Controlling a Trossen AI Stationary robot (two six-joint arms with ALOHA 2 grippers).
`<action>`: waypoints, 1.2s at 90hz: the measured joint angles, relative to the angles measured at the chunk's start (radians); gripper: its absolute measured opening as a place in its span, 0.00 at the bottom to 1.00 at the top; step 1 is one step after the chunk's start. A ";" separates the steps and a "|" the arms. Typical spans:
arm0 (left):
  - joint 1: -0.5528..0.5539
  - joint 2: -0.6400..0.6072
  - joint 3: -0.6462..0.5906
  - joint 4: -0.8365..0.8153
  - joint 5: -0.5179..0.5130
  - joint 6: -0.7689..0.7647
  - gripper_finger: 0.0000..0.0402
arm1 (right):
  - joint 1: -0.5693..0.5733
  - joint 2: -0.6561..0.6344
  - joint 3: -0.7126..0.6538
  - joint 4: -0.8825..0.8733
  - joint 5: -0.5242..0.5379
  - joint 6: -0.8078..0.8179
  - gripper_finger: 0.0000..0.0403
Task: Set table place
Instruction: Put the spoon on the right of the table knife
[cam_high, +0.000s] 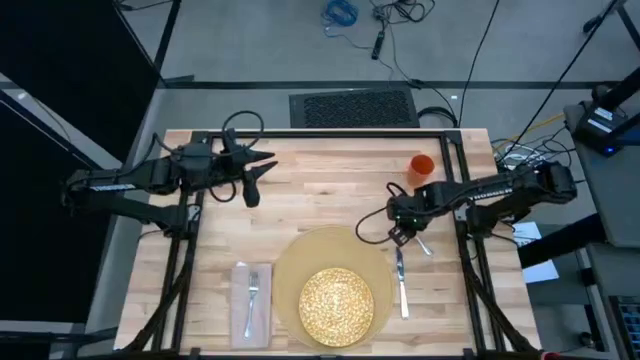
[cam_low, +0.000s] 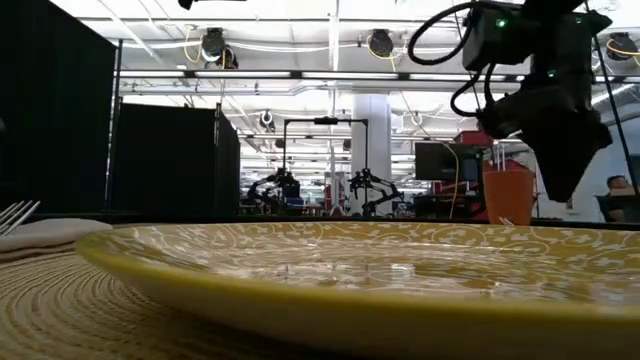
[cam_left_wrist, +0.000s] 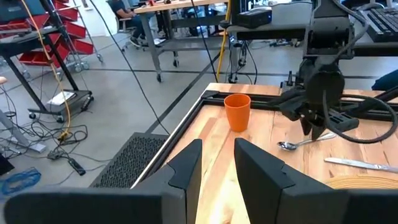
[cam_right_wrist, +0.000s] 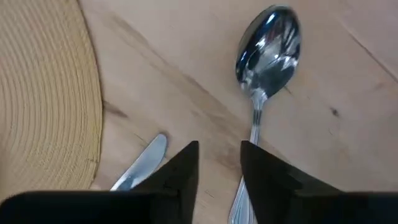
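Note:
The tan placemat (cam_high: 300, 262) lies at the table's (cam_high: 330, 185) near middle with the yellow speckled plate (cam_high: 337, 305) on it. To its left lies the beige napkin (cam_high: 250, 300), with the fork (cam_high: 252, 292) on top. The knife (cam_high: 403, 288) lies right of the placemat, and the spoon (cam_right_wrist: 268, 40) lies flat on the wood beside it. The orange cup (cam_high: 422, 165) stands upright at the far right. My right gripper (cam_right_wrist: 219, 168) is open, pointing down over the spoon's handle (cam_right_wrist: 252, 134). My left gripper (cam_left_wrist: 217, 165) is open over the far left, with nothing between its fingers. My right gripper points down from above at the spoon's handle (cam_right_wrist: 250, 140), which runs along the inner edge of one finger (cam_right_wrist: 267, 177) and under it. Bare wood shows between the fingers. I cannot tell whether that finger touches the handle. The spoon lies flat on the table.
The knife's tip (cam_right_wrist: 146, 160) lies close to my right gripper's other finger, with the placemat's edge (cam_right_wrist: 56, 93) just beyond. The black frame (cam_high: 458, 190) rings the tabletop. Bare wood lies between the two grippers along the far side.

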 joint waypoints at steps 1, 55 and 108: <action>0.000 0.000 0.000 0.000 0.000 0.000 0.20 | 0.003 0.000 0.000 0.000 0.003 0.002 0.32; 0.000 0.000 0.000 0.006 0.000 -0.025 0.20 | 0.081 0.000 -0.117 0.031 0.025 0.023 0.49; 0.000 0.000 0.000 0.003 0.000 -0.026 0.20 | 0.081 0.002 -0.166 0.128 0.033 0.038 0.37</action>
